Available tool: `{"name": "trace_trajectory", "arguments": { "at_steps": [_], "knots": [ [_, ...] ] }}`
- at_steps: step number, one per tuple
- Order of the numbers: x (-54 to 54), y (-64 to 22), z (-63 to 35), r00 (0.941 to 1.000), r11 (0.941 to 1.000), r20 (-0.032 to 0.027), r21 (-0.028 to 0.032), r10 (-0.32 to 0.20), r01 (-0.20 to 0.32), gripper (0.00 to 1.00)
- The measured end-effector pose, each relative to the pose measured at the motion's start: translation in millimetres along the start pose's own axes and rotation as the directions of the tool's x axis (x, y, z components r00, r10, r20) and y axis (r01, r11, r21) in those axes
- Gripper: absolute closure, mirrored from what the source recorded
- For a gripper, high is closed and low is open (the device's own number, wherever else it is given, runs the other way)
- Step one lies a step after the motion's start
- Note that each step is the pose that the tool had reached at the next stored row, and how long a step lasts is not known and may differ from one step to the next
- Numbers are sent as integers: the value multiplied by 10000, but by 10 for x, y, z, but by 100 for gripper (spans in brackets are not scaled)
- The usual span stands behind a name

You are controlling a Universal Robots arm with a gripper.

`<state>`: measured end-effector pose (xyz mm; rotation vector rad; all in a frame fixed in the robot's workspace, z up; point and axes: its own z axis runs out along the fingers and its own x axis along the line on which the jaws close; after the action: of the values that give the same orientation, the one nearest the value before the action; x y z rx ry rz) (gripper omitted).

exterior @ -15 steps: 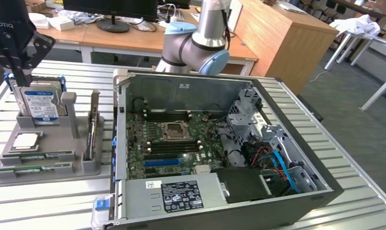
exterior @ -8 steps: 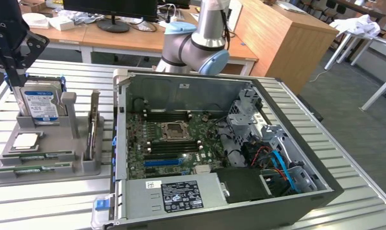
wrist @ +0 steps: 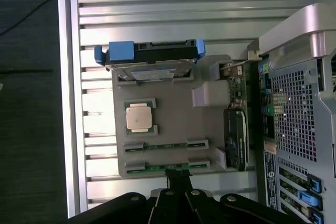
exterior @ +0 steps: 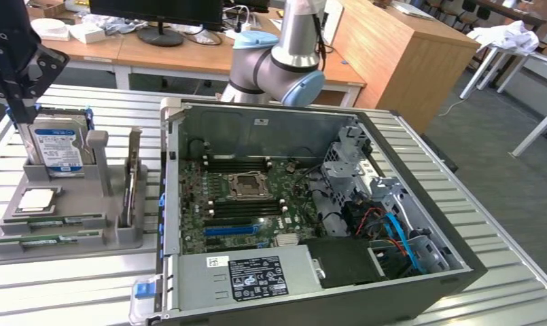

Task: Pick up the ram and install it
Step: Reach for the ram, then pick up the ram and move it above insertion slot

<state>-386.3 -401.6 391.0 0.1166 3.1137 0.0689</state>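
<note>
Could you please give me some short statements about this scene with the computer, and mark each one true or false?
1. The computer case lies open, so its motherboard is visible. True.
2. The hard drive lies flat inside the case. False: it stands upright in the gray holder, outside the case.
3. Two RAM sticks rest in the gray holder. True.
4. A cooler covers the CPU socket. False: the socket is bare.
5. The gripper hovers over the motherboard. False: it is over the gray holder, close to the hard drive.
</note>
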Motion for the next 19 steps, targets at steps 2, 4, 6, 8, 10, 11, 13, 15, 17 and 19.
{"name": "trace_trajectory", "arguments": {
  "at_steps": [2,4,6,8,10,11,13,15,17,19],
  "knots": [
    [-1,-21,-1,10000,10000,-1,0,1,-1,90],
    [-3,-39,-2,10000,10000,0,0,0,0,90],
    [-3,-46,-2,10000,10000,0,0,0,0,90],
    [-4,-46,-2,10000,10000,0,0,1,-1,90],
    [-4,-46,-2,10000,10000,0,1,0,0,90],
    [-4,-46,-2,10000,10000,0,0,0,0,90],
    [-4,-46,-2,10000,10000,0,1,1,-1,90],
    [-3,-46,-2,10000,10000,0,0,-1,1,90],
    [-4,-46,-2,10000,10000,0,0,-11,11,90],
    [-3,-46,-2,10000,10000,-2,-1,-35,35,90]
  ]
}}
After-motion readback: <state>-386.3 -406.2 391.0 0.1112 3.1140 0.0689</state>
